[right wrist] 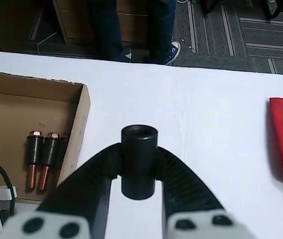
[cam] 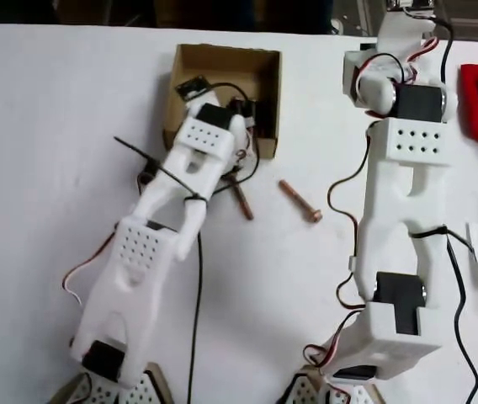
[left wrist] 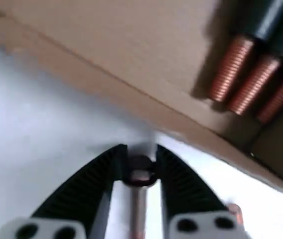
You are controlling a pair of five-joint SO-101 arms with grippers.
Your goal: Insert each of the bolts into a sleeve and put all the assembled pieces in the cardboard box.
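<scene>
The left gripper (left wrist: 140,155) is pinching a bolt (left wrist: 139,201) in its fingers just beside the cardboard box (left wrist: 131,64). The right gripper (right wrist: 139,153) is holding a black sleeve (right wrist: 139,172) upright over the table (right wrist: 221,119), apparently ready to be mated with the bolt. Another bolt (cam: 300,200) is lying loose nearby.

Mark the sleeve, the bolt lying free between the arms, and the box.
sleeve (right wrist: 139,164): right wrist view, middle of its side wall.
bolt (cam: 299,200): high view, middle of its shank.
box (cam: 226,61): high view, inner face of its far wall.
</scene>
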